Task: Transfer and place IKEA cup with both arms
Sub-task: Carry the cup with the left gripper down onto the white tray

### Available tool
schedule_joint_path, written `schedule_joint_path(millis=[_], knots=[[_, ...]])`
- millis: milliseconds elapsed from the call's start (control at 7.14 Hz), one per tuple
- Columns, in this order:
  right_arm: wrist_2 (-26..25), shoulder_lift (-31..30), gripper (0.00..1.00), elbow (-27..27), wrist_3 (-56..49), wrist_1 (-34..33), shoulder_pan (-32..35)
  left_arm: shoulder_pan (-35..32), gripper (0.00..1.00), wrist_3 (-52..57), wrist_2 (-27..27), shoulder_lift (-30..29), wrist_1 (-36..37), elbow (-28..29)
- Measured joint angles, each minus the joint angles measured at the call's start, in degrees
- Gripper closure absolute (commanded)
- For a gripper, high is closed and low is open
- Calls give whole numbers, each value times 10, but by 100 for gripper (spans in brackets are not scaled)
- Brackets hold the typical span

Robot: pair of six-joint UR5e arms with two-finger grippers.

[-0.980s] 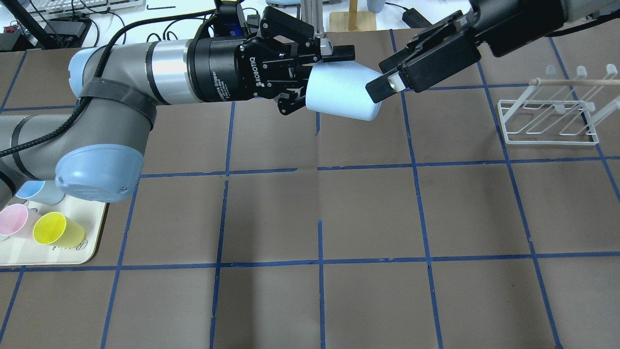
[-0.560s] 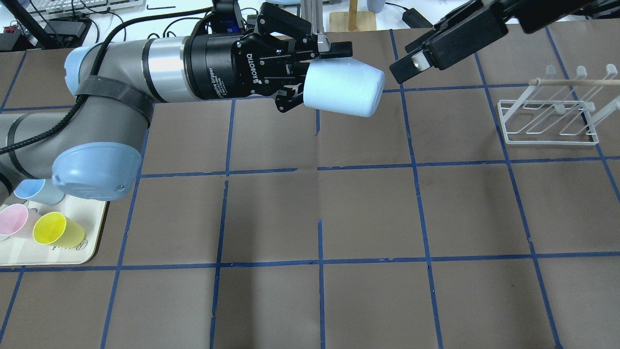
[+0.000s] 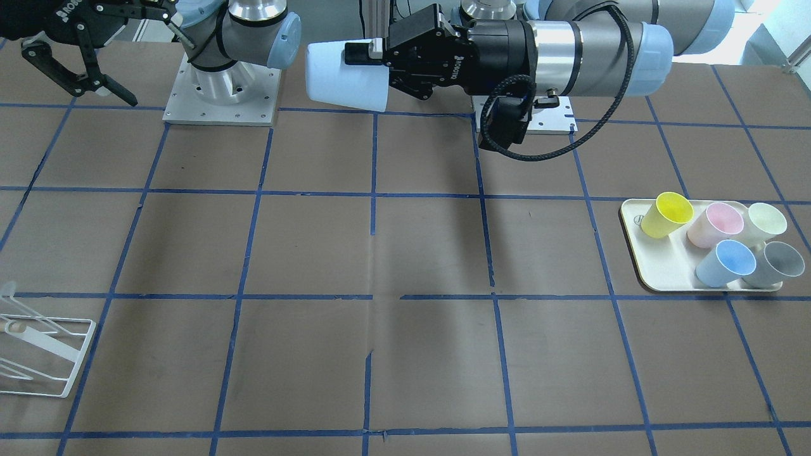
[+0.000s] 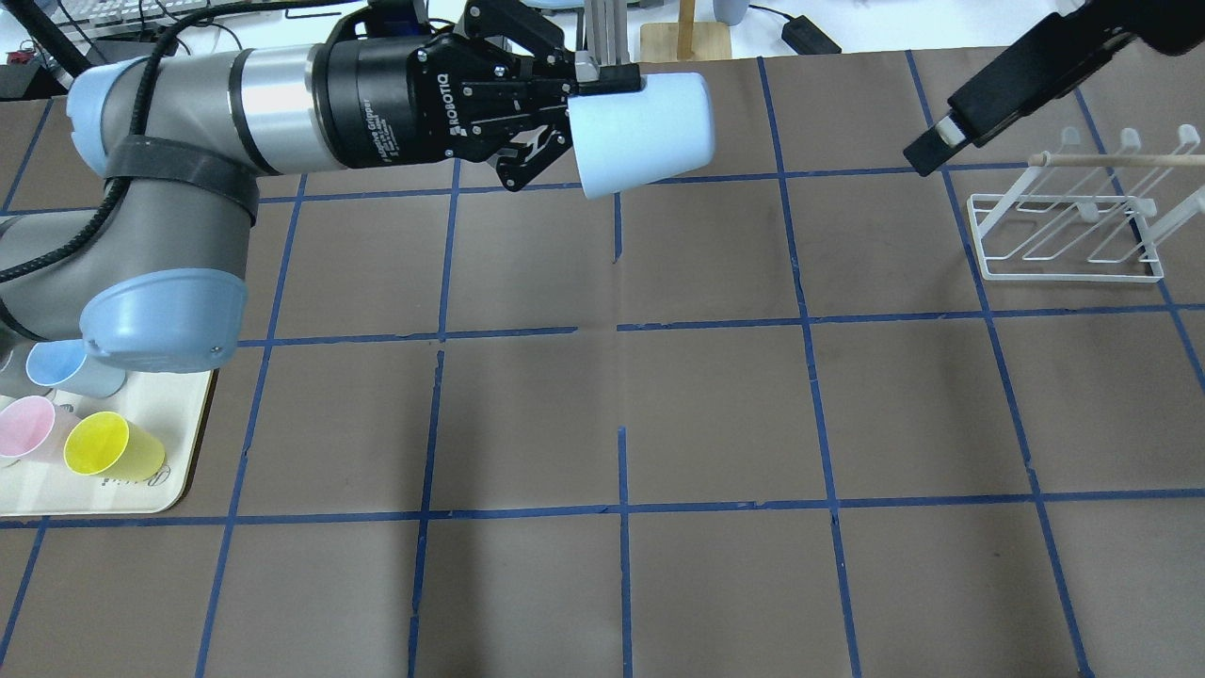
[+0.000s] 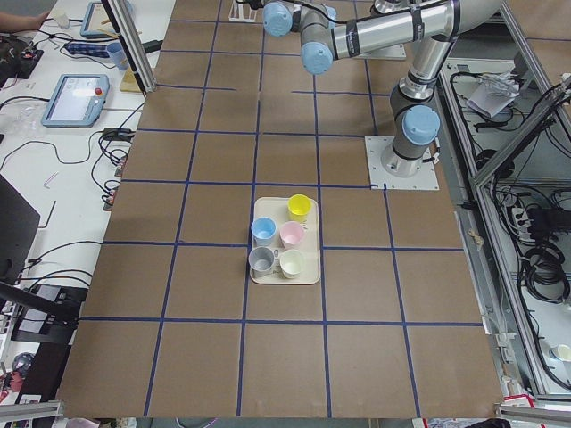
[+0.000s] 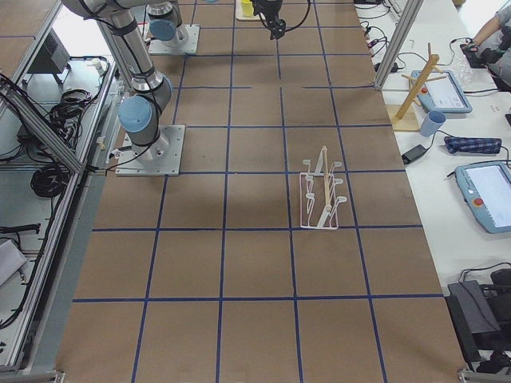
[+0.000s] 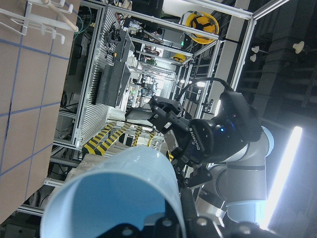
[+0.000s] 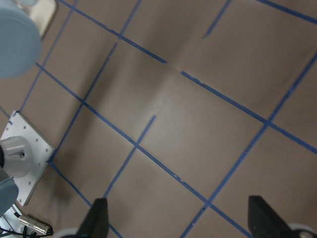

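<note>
The pale-blue IKEA cup (image 4: 645, 132) lies sideways in the air over the table's far middle, base pointing right. My left gripper (image 4: 591, 127) is shut on its rim end. In the front-facing view the cup (image 3: 345, 79) juts out from the left gripper (image 3: 380, 66). The left wrist view shows the cup's rim (image 7: 114, 198) close up. My right gripper (image 4: 932, 149) is open and empty, well to the right of the cup and near the rack. It also shows in the front-facing view (image 3: 101, 95), with its fingertips (image 8: 96, 220) wide apart in the right wrist view.
A cream tray (image 4: 141, 490) at the near left holds yellow (image 3: 665, 214), pink (image 3: 716, 225), cream (image 3: 763, 221), blue (image 3: 725, 263) and grey (image 3: 773, 263) cups. A white wire rack (image 4: 1064, 235) stands at the right. Blue tape lines grid the brown table.
My right gripper has drawn back to the right, away from the cup's base. My left arm has moved the cup left and towards the far edge, still holding it.
</note>
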Motion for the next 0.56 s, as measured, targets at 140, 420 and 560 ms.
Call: schedule_joint_path(millis=[140, 420, 560], knots=[[-59, 12, 0, 2, 84, -16, 1, 15, 100, -36, 51, 0, 24, 1], [-145, 61, 0, 3, 256, -87, 27, 24, 100, -53, 185, -4, 37, 16], [-164, 85, 0, 5, 325, -132, 65, 25, 100, -47, 255, -12, 36, 32]])
